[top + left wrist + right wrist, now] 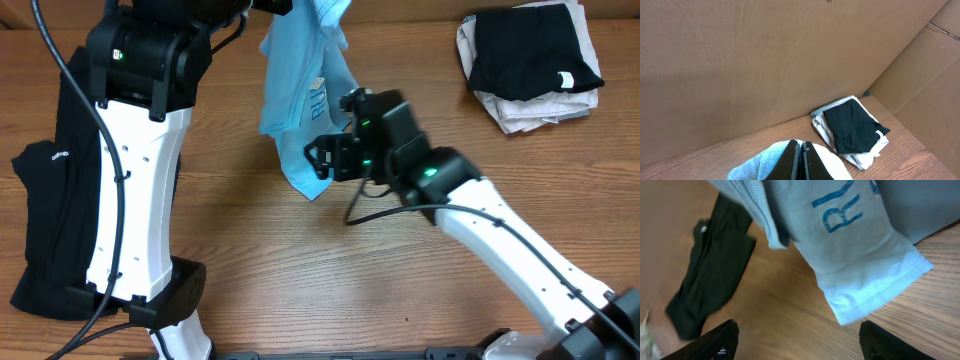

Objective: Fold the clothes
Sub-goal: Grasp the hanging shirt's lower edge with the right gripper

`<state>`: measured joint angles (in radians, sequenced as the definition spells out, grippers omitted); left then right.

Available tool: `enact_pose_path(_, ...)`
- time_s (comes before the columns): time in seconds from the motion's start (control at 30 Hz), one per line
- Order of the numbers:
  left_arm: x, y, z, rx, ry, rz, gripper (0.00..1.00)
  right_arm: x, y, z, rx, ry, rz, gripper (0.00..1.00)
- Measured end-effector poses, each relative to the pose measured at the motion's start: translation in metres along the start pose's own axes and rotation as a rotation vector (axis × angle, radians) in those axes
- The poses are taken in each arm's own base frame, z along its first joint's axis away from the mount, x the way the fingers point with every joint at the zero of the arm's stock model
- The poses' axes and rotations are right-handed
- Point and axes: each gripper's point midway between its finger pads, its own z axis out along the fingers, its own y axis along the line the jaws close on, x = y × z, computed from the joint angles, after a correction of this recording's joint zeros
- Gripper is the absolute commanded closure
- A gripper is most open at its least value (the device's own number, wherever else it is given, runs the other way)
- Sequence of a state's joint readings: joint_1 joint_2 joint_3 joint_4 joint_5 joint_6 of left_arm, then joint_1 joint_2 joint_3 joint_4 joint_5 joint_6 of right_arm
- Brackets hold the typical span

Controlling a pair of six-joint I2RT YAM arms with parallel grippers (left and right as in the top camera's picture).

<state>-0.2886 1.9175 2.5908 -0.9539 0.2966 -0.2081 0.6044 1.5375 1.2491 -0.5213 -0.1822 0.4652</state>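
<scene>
The light blue T-shirt [300,90] hangs bunched from the top edge of the overhead view, its lower end touching the table. My left gripper [801,152] is shut on its top fold. In the right wrist view the shirt [850,245] hangs just ahead, showing lettering through the cloth, with a sleeve hem lowest. My right gripper [318,160] is open and empty beside the shirt's lower end. Its fingers [800,342] are spread wide well above the wood and do not touch the cloth.
A black garment [50,230] lies flat at the table's left, behind the left arm, and also shows in the right wrist view [710,280]. A folded stack of black and white clothes [530,60] sits back right, seen too from the left wrist [850,130]. Cardboard walls [765,60] stand behind.
</scene>
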Motion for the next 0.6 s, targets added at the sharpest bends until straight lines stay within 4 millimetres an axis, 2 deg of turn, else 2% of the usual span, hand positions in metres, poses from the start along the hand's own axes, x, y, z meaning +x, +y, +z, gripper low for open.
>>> enact_pose_path(0.17, 0.001, 0.0, 0.0, -0.001, 0.003, -0.004, 0.96, -0.006, 0.007, 0.03, 0.072, -0.099, 0.093, 0.2)
enact_pose_path(0.33, 0.005, 0.001, 0.0, -0.004, 0.019, -0.008, 0.96, -0.017, 0.017, 0.063, 0.056, -0.197, 0.132, 0.24)
enact_pose_path(0.47, 0.009, 0.002, 0.0, -0.008, 0.035, -0.014, 0.96, -0.019, 0.011, 0.084, 0.066, -0.225, 0.16, 0.3)
enact_pose_path(0.6, 0.011, 0.002, 0.0, -0.01, 0.043, -0.016, 0.96, -0.023, 0.011, 0.091, 0.059, -0.251, 0.177, 0.4)
